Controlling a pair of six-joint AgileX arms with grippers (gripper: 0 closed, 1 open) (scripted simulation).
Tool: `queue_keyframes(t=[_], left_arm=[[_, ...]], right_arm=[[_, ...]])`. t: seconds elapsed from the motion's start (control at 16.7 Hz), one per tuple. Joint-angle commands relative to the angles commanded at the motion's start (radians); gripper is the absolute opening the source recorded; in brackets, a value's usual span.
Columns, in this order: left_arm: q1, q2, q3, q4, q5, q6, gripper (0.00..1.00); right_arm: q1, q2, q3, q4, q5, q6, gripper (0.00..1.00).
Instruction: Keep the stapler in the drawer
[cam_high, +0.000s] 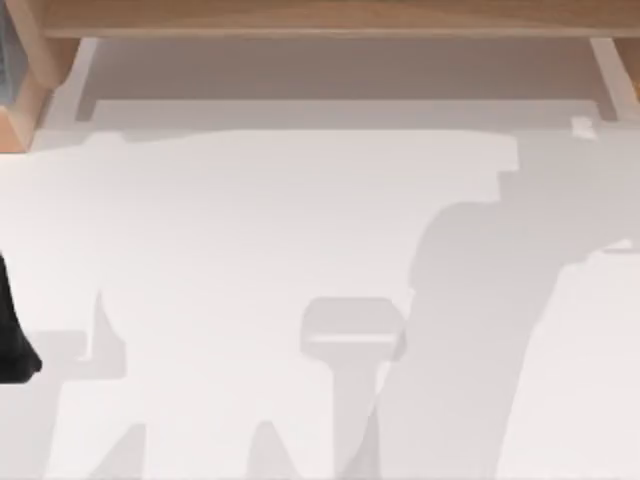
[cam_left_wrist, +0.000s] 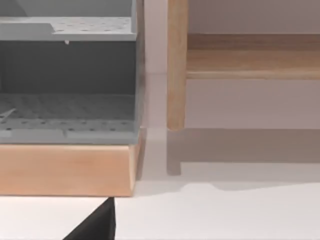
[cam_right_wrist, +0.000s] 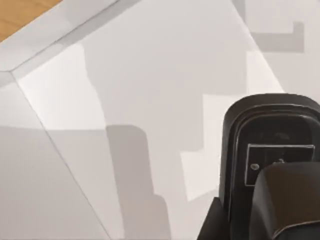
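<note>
— What is the right gripper (cam_right_wrist: 287, 200) doing?
— It is showing as a dark rounded bulk in the right wrist view, lying right over the near end of the stapler (cam_right_wrist: 270, 130). I cannot tell how far it is open, nor whether it is actually gripping anything.
— And where is the stapler sitting?
— It is pointing away from that camera, black and round-nosed, with a small pale mark inside a framed patch on its top. Beyond it a white floor is spreading out, meeting a pale wall (cam_right_wrist: 60, 37) with a wooden corner (cam_right_wrist: 20, 15) behind. Whether that floor is the drawer's, I cannot tell.
— Is the drawer (cam_high: 340, 112) standing open?
— I cannot tell; in the top view only a shadow is jutting out from under the wooden frame (cam_high: 330, 18) at the far side of the white table (cam_high: 250, 220).
— And the left gripper (cam_left_wrist: 95, 225)?
— It is waiting at the table's left edge as a black wedge, its opening impossible to judge. It is facing a grey perforated rack (cam_left_wrist: 67, 32) on a wooden base (cam_left_wrist: 65, 170), beside a wooden post (cam_left_wrist: 176, 65).
</note>
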Motion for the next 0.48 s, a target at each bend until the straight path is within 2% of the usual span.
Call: queue_keyframes(t=[0.3,0.48], left_arm=[[0.000,0.000,0.000,0.000,0.000,0.000,1.00],[0.000,0.000,0.000,0.000,0.000,0.000,1.00]], right_arm=[[0.001,0.159,0.096,-0.092,-0.001,-0.367,0.00],[0.011,0.257,0.163,-0.141,0.002,-0.504,0.00]])
